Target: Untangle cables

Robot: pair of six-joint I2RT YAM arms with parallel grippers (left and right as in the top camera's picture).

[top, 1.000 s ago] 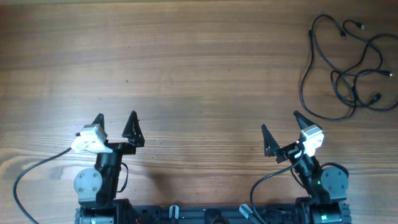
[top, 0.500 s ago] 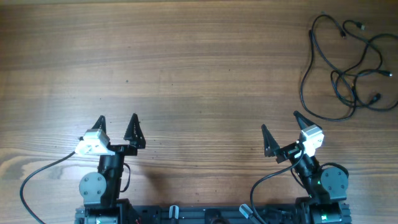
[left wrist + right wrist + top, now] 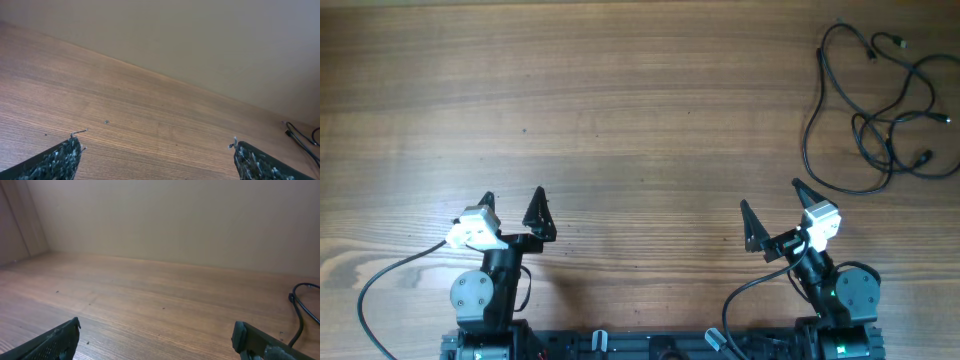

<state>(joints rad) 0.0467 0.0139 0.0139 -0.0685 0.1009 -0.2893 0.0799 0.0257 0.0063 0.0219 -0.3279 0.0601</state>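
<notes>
"Anything moved?"

"Only the left end effector [image 3: 511,194]. It has drifted slightly rightward at the lower left of the frame, jaws spread wide and empty. The right end effector [image 3: 770,194], lower right, is just as open and holds nothing."

"And the cables [image 3: 885,110]?"

"Upper right on the surface [image 3: 620,100], looped together, well apart from both. I'd say work hasn't begun."

"Anything hidden?"

"The tangle runs off the right edge, and I can't tell which strand crosses which."
</notes>
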